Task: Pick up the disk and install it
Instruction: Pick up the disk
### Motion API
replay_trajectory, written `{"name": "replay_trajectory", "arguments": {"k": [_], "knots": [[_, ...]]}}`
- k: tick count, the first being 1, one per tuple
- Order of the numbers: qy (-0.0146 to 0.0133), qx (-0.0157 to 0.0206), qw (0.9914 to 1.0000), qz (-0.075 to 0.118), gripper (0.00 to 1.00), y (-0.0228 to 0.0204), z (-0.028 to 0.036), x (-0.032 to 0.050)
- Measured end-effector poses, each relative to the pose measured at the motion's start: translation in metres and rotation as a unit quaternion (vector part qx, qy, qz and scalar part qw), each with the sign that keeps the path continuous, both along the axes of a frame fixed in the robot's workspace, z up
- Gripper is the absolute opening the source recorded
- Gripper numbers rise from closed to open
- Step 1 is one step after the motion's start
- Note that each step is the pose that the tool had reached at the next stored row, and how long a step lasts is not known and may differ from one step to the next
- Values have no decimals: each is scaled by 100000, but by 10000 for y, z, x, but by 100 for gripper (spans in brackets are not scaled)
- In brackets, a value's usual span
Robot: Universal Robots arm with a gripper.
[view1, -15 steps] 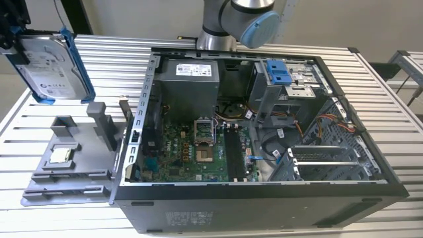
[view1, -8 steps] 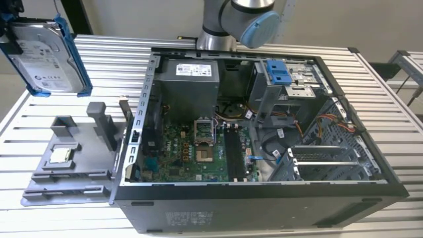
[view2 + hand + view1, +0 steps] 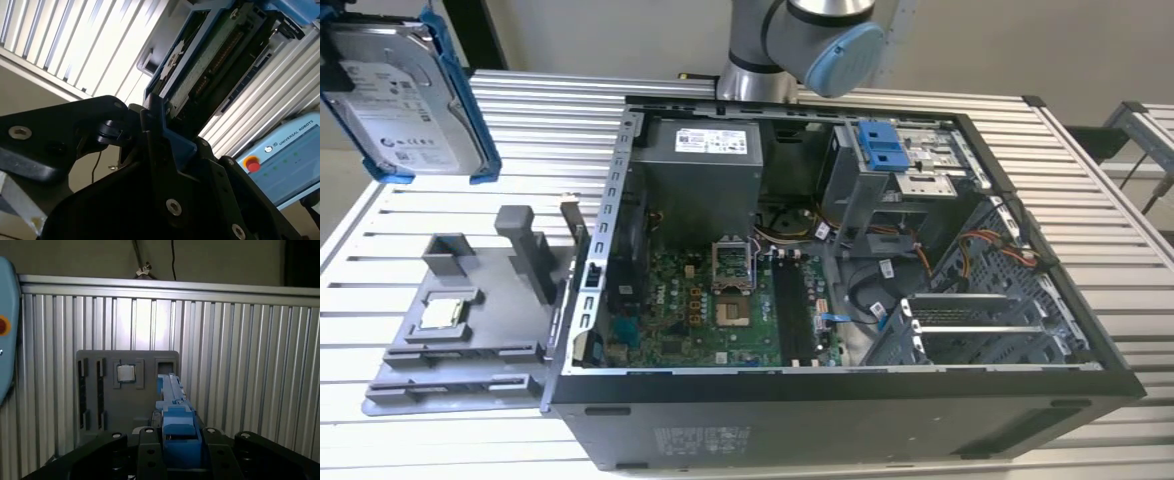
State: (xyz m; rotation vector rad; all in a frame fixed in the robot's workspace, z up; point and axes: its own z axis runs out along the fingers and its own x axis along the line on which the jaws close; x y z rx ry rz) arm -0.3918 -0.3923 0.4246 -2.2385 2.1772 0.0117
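Disk [image 3: 407, 95], partly cut off by the frame edge, hangs in the air to the exterior view's left of the open computer case [image 3: 854, 420]. Gripper [image 3: 179, 442] jaws are clamped tight on its blue bracket. Grey tray [image 3: 440, 385], just beside the case, holds a square chip [image 3: 443, 312].

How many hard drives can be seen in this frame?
1. The disk hangs above the grey tray at the exterior view's left, its edge clamped in the gripper. Others may sit hidden inside the computer case.
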Motion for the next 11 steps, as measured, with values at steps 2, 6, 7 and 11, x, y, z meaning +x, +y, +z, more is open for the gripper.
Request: {"name": "replay_trajectory", "arguments": {"k": [2, 6, 7, 11], "knots": [[-8, 3, 100000, 1, 0, 0, 18, 0], [-5, 2, 100000, 1, 0, 0, 24, 0], [-1, -1, 100000, 1, 0, 0, 25, 0], [5, -3, 100000, 0, 0, 0, 28, 0]]}}
